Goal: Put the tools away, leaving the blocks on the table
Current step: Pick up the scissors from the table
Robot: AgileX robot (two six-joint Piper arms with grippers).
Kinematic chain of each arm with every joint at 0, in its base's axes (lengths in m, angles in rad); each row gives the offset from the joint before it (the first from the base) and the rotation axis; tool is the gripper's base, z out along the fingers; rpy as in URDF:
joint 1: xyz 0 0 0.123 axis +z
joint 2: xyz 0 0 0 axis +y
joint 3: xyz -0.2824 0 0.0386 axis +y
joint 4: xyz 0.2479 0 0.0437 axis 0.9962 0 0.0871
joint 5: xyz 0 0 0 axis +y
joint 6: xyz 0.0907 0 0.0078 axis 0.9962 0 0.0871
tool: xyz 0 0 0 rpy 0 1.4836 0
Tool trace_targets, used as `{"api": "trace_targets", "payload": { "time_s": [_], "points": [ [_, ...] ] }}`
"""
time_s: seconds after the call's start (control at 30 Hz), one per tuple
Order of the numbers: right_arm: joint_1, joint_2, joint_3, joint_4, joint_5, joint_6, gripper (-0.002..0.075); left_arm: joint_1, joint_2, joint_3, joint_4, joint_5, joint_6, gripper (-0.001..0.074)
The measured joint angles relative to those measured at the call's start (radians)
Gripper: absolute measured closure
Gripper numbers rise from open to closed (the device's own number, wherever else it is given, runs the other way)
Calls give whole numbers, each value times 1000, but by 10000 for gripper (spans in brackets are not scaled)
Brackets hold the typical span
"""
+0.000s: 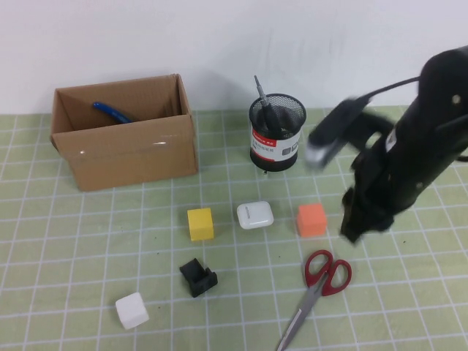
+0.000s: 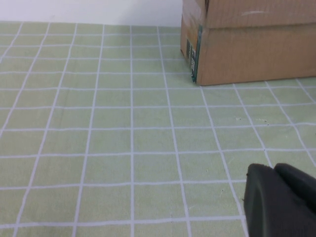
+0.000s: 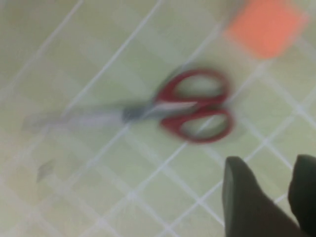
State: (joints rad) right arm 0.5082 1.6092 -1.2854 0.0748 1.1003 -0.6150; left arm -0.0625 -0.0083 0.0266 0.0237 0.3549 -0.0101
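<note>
The red-handled scissors point(image 1: 322, 281) lie on the mat at the front right and also show in the right wrist view point(image 3: 192, 106). My right gripper point(image 1: 354, 228) hovers just right of the orange cube point(image 1: 311, 219), beyond the scissors' handles; its fingers point(image 3: 247, 202) stand apart, empty. The blue-handled pliers point(image 1: 110, 111) lie inside the cardboard box point(image 1: 124, 150). The black-handled screwdriver point(image 1: 262, 99) stands in the black mesh cup point(image 1: 276, 131). The yellow cube point(image 1: 200, 224) and the white cube point(image 1: 131, 310) sit on the mat. My left gripper point(image 2: 279, 202) is raised over bare mat well short of the box point(image 2: 247, 44), shut and empty.
A white rounded case point(image 1: 254, 215) sits between the yellow and orange cubes. A small black angular piece point(image 1: 198, 277) lies in front of the yellow cube. The orange cube also shows in the right wrist view point(image 3: 266, 24). The wall runs behind the box and cup.
</note>
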Motion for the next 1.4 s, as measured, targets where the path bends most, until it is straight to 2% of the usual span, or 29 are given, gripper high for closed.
{"api": "trace_targets", "payload": {
  "time_s": [0.2,0.3,0.43,0.57,0.7,1.0,1.2,1.27,1.3,1.4],
  "points": [
    [73,60,0,109,-12,-400,550,0,0,0,0,0,0,739],
    [115,101,0,138,-28,-445,522,0,0,0,0,0,0,739],
    [169,147,0,128,-65,-470,421,0,0,0,0,0,0,739],
    [223,179,-33,101,-103,-614,349,0,0,0,0,0,0,739],
    [250,204,7,103,-213,-712,349,0,0,0,0,0,0,739],
    [252,192,197,-14,-328,-727,349,0,0,0,0,0,0,739],
    [250,173,209,-21,-379,-881,350,0,0,0,0,0,0,739],
    [250,178,211,-23,-364,-848,351,0,0,0,0,0,0,739],
    [247,183,211,-23,-402,-896,351,0,0,0,0,0,0,739],
    [233,203,211,-25,-397,-896,353,0,0,0,0,0,0,739]
  ]
}}
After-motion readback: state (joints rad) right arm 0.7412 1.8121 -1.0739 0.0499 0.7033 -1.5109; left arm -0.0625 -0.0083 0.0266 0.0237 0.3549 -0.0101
